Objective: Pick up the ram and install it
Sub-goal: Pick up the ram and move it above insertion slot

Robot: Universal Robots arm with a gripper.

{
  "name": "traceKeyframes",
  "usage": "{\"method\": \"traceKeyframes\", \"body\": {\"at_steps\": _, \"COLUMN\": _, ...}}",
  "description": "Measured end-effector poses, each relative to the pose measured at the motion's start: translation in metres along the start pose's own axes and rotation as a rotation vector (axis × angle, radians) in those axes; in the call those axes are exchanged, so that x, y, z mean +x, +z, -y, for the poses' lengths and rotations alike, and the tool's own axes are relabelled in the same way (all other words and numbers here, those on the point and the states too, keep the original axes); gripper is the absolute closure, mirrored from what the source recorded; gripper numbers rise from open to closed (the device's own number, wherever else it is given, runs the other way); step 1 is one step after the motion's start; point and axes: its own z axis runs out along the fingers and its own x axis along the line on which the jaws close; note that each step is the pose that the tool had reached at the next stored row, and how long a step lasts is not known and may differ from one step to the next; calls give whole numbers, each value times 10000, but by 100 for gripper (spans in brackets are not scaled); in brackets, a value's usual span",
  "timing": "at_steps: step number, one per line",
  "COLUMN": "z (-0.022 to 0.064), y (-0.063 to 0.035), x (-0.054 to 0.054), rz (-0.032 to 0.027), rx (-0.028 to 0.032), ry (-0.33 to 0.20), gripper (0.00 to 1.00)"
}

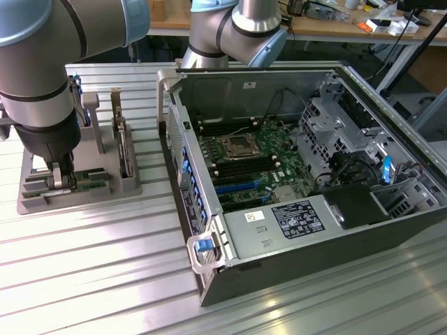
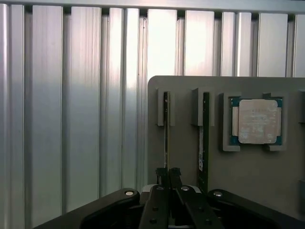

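Observation:
Two green ram sticks stand on edge in slots of a grey fixture tray. My gripper is down over the middle part of one ram, its two fingers pinched together on the thin board. The second ram stick, with a white label, stands in the neighbouring slot, untouched. In the exterior view my gripper sits low on the fixture tray at the exterior view's left, with green ram showing beside it. The motherboard with dark memory slots lies in the open computer case.
A square silver processor rests in a holder on the same fixture. Upright grey brackets stand on the tray behind my gripper. The case holds a power supply and drive cages. Ribbed aluminium table surrounds everything.

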Motion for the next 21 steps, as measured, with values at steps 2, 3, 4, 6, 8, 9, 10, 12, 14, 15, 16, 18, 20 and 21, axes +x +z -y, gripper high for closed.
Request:
{"method": "traceKeyframes", "body": {"at_steps": 2, "z": -1, "y": -13, "x": 0, "rz": -1, "rx": -1, "ry": 0, "gripper": 88}}
{"method": "traceKeyframes", "body": {"at_steps": 3, "z": -1, "y": -20, "x": 0, "rz": -1, "rx": -2, "ry": 0, "gripper": 88}}
{"method": "traceKeyframes", "body": {"at_steps": 4, "z": -1, "y": -28, "x": -1, "rz": 0, "rx": -1, "ry": 0, "gripper": 88}}
{"method": "traceKeyframes", "body": {"at_steps": 6, "z": -2, "y": -48, "x": -1, "rz": 0, "rx": -1, "ry": 0, "gripper": 88}}
{"method": "traceKeyframes", "body": {"at_steps": 8, "z": -2, "y": -54, "x": -1, "rz": 1, "rx": 0, "ry": 0, "gripper": 88}}
{"method": "traceKeyframes", "body": {"at_steps": 9, "z": -3, "y": -63, "x": -1, "rz": -1, "rx": -2, "ry": 0, "gripper": 88}}
{"method": "traceKeyframes", "body": {"at_steps": 10, "z": -3, "y": -71, "x": -2, "rz": -1, "rx": -2, "ry": 0, "gripper": 88}}
{"method": "traceKeyframes", "body": {"at_steps": 12, "z": -3, "y": -80, "x": -2, "rz": 0, "rx": -1, "ry": 0, "gripper": 88}}
{"method": "traceKeyframes", "body": {"at_steps": 14, "z": -4, "y": -103, "x": -2, "rz": 0, "rx": 0, "ry": 0, "gripper": 88}}
{"method": "traceKeyframes", "body": {"at_steps": 15, "z": -4, "y": -112, "x": -3, "rz": 0, "rx": -1, "ry": 0, "gripper": 88}}
{"method": "traceKeyframes", "body": {"at_steps": 16, "z": -4, "y": -116, "x": -3, "rz": 0, "rx": 0, "ry": 0, "gripper": 88}}
{"method": "traceKeyframes", "body": {"at_steps": 18, "z": -5, "y": -128, "x": -3, "rz": -1, "rx": -1, "ry": 0, "gripper": 88}}
{"method": "traceKeyframes", "body": {"at_steps": 20, "z": -5, "y": -142, "x": -3, "rz": -1, "rx": -1, "ry": 0, "gripper": 88}}
{"method": "traceKeyframes", "body": {"at_steps": 21, "z": -6, "y": -157, "x": -3, "rz": -1, "rx": -2, "ry": 0, "gripper": 88}}
